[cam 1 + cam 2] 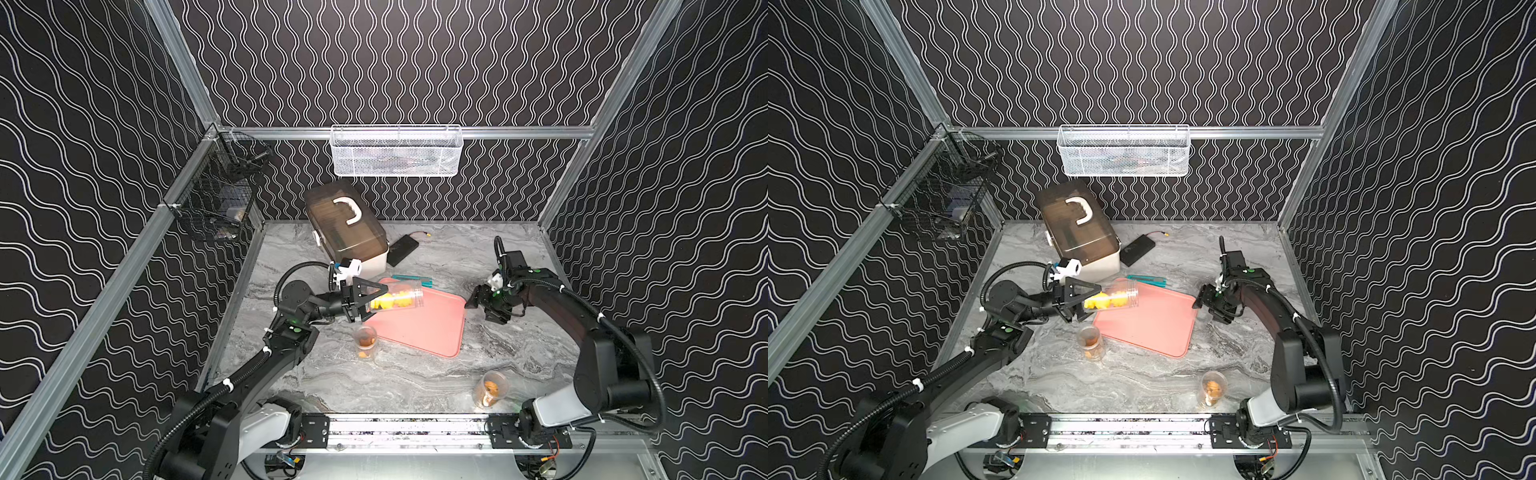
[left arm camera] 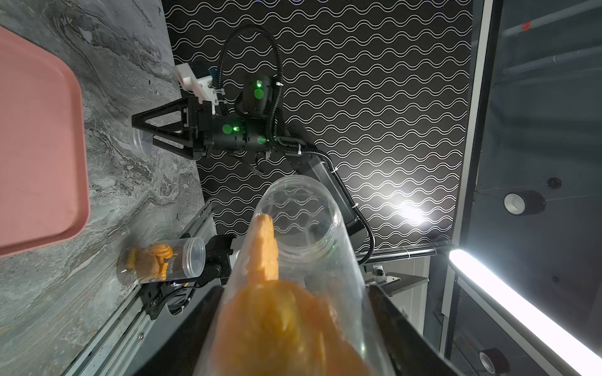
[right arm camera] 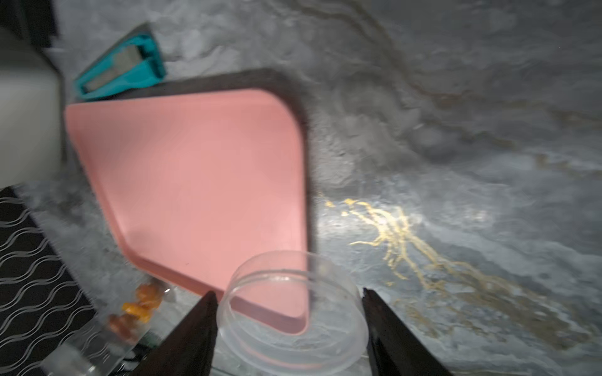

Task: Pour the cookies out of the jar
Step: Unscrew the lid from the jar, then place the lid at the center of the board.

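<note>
You have the left hand [image 1: 371, 303] clamped on the open jar [image 1: 409, 296], tipped sideways over the pink tray [image 1: 432, 332], right hand [image 3: 288, 291] pinching its lid [image 3: 345, 328]; cookies [image 1: 390, 300] sit inside, nothing poured yet.

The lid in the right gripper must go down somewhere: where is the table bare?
Bare marble: in front of the pink tray, between the left filled jar and the right filled jar; also the back right corner. Crowded: back left, with storage box, battery pack and tilted jar.
</note>
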